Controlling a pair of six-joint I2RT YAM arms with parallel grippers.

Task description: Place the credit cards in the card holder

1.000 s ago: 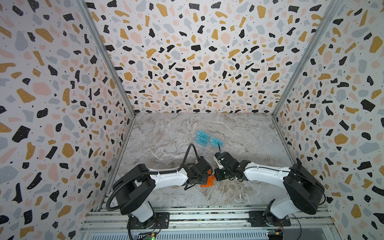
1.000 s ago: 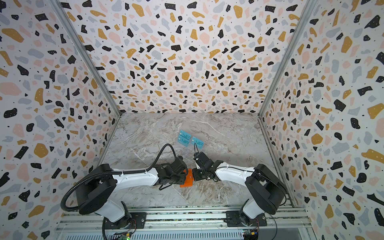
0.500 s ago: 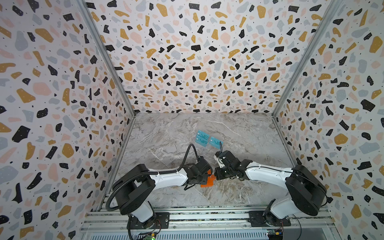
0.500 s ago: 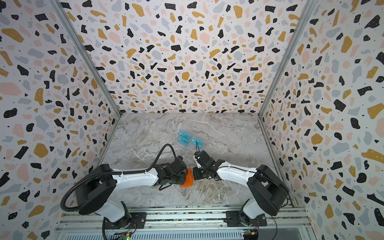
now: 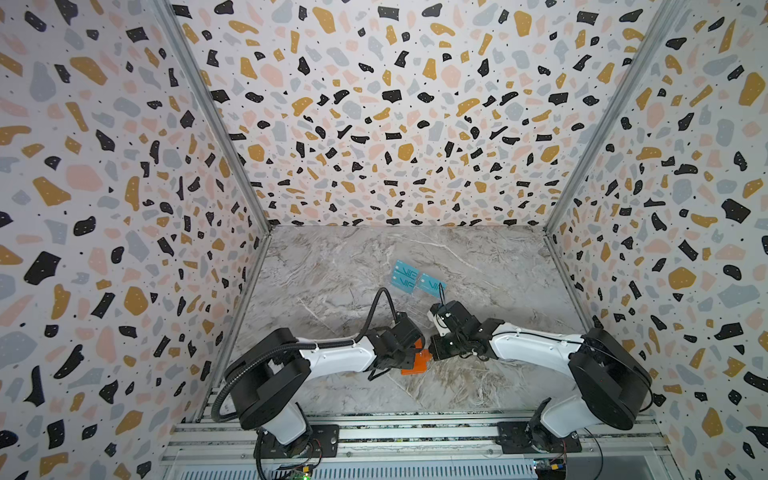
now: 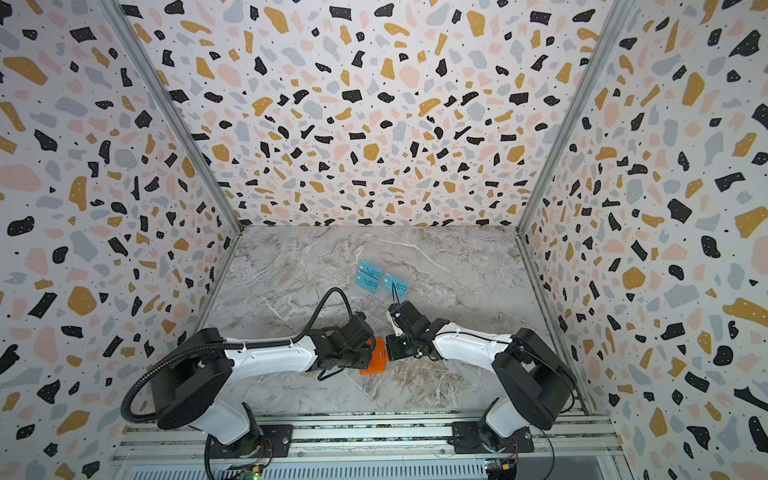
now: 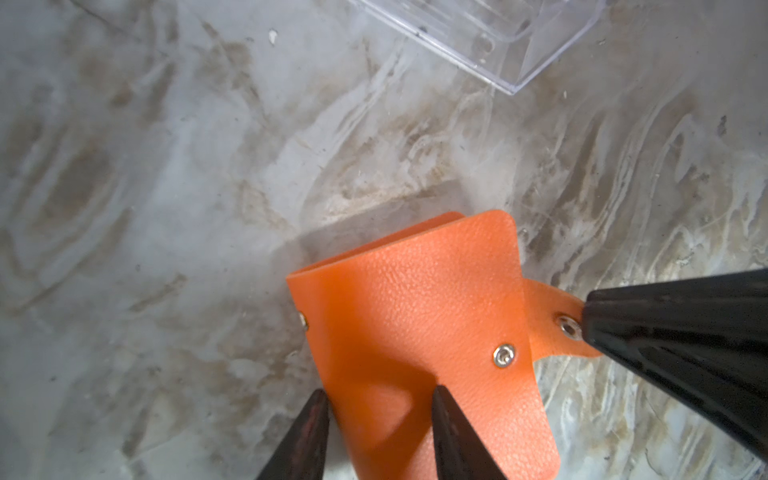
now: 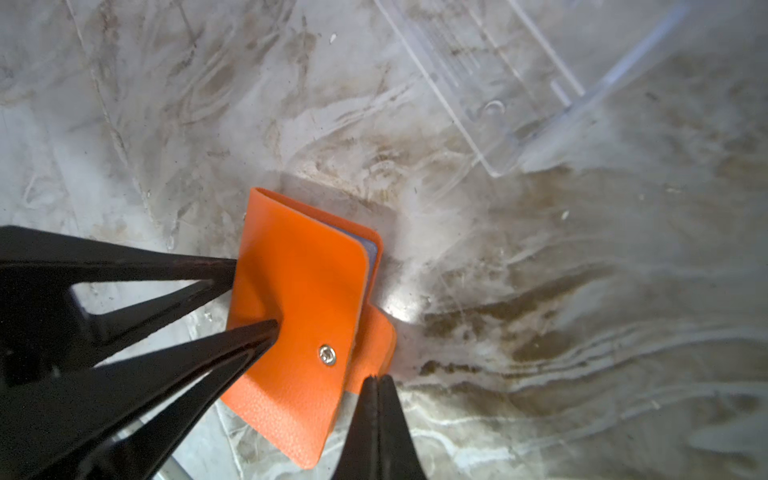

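1. The card holder (image 8: 299, 316) lies mid-width near the desk's (image 5: 332, 299) front edge. My left tool (image 8: 254, 296), half closed, looks to pinch its spine edge.
2. My right tool (image 8: 376, 380) is clamped on the snap tab (image 7: 544, 328). I judge a pull could slip off it or drag the holder free.

Both arms stretched low and met at the card holder (image 7: 415, 311). The left claw (image 7: 378, 399) pinched its edge, and the right claw (image 8: 376, 380) was clamped on its tab (image 7: 544, 328).
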